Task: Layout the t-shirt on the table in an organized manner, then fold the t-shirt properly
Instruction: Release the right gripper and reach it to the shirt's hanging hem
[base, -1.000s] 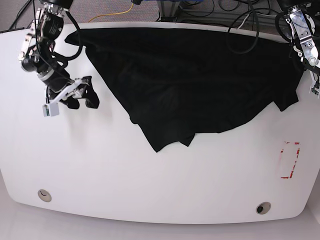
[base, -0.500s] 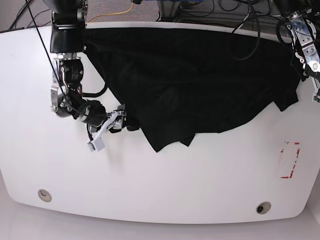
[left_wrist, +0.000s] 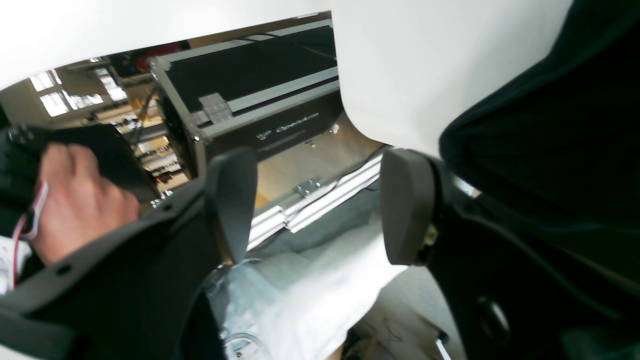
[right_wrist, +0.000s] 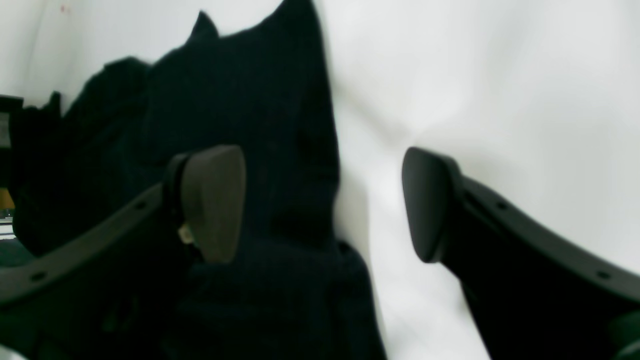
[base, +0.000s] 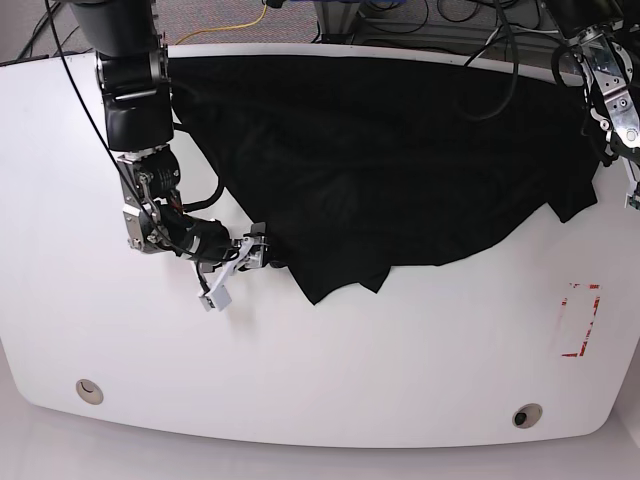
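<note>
The black t-shirt (base: 400, 160) lies spread over the far half of the white table (base: 350, 380), bunched, with a point hanging toward the front. My right gripper (base: 268, 256) sits low at the shirt's lower left edge. In the right wrist view this gripper (right_wrist: 320, 205) is open, with the t-shirt (right_wrist: 240, 120) edge running between the fingers; the cloth touches neither pad. My left gripper (left_wrist: 320, 205) is open at the table's far right edge, with t-shirt (left_wrist: 550, 125) fabric beside its right finger and nothing between the fingers.
A red tape rectangle (base: 580, 320) marks the table's right front. Two metal grommets (base: 89, 390) (base: 525, 415) sit near the front edge. Past the table edge, the left wrist view shows a black case (left_wrist: 250, 100) and a person's hand (left_wrist: 75, 205).
My right arm has swung from the table's left side across and forward to the shirt's lower left edge. The left arm has barely shifted. The shirt lies as before.
</note>
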